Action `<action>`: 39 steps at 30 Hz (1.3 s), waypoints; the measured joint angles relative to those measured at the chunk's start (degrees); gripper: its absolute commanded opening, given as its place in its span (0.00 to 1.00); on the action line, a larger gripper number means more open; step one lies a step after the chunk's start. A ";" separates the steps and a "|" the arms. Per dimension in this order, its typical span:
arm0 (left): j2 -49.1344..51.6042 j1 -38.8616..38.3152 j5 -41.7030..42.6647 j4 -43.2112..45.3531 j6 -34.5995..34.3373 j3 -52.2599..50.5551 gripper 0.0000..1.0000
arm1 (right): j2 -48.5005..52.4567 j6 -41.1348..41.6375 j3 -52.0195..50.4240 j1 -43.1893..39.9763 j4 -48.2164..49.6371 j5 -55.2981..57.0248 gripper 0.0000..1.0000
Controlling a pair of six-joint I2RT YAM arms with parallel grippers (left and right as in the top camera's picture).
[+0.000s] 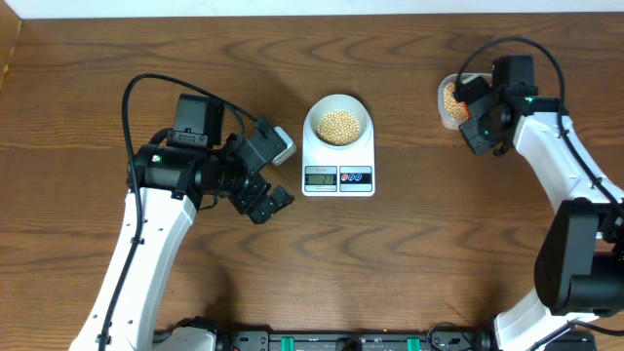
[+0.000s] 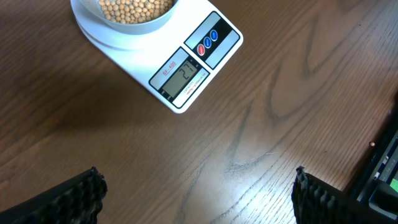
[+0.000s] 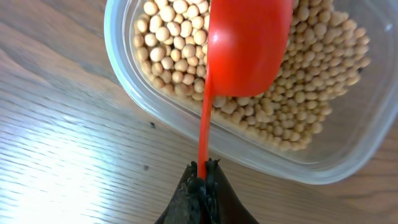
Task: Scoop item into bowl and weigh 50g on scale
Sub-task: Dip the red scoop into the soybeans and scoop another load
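Right gripper [image 3: 202,171] clenched on red scoop [image 3: 249,43] over tub [image 3: 311,167] of beans [image 3: 168,43]; left gripper [image 2: 198,186] wide apart near scale [image 2: 140,62].

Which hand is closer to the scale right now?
Left. The left hand sits open just beside the scale; the right hand is farther off, holding a scoop over the tub.

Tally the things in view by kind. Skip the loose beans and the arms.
scale: 1
bowl: 1
clear tub: 1
red scoop: 1
Total: 4
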 measured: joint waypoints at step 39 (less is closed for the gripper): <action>0.00 0.00 0.00 0.00 0.00 0.00 0.98 | 0.02 19.15 -0.04 -22.23 -2.43 -41.05 0.01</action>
